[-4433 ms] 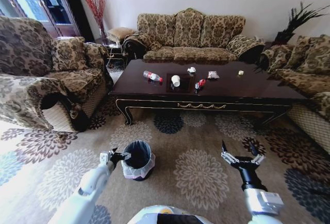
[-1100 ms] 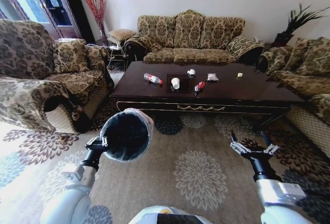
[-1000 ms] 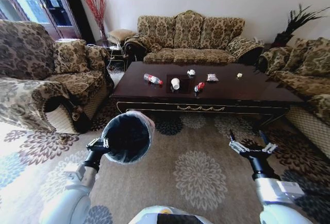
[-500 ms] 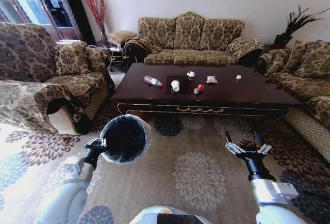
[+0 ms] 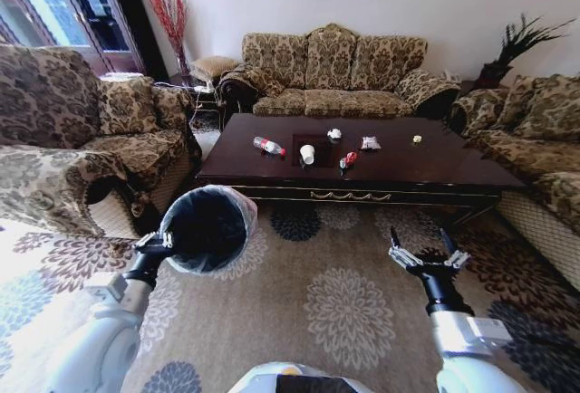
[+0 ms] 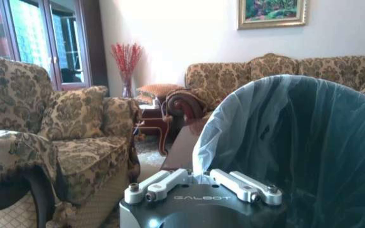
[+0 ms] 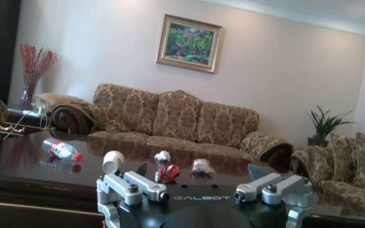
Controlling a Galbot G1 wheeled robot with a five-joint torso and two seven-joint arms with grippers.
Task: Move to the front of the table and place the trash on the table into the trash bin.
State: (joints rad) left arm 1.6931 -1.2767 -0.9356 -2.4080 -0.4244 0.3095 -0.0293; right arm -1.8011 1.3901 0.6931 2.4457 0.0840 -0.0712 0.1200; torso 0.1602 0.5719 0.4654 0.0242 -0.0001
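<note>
Head view, left gripper [image 5: 149, 246] apparently clamped on raised, tilted trash bin [image 5: 207, 228], right gripper [image 5: 428, 259] spread open, held forward short of table [image 5: 435, 165].

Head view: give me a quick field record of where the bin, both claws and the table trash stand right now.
trash bin: lifted off the carpet, tilted, mouth facing the camera, held by the rim
left claw: shut on the bin's lined rim
right claw: open, empty, above the carpet short of the table
table: ahead, beyond both claws
plastic bottle: lying on its side, toward the table's left
paper cup: near the table's middle
red-white wrapper: just right of the cup
paper wad: farther back
</note>
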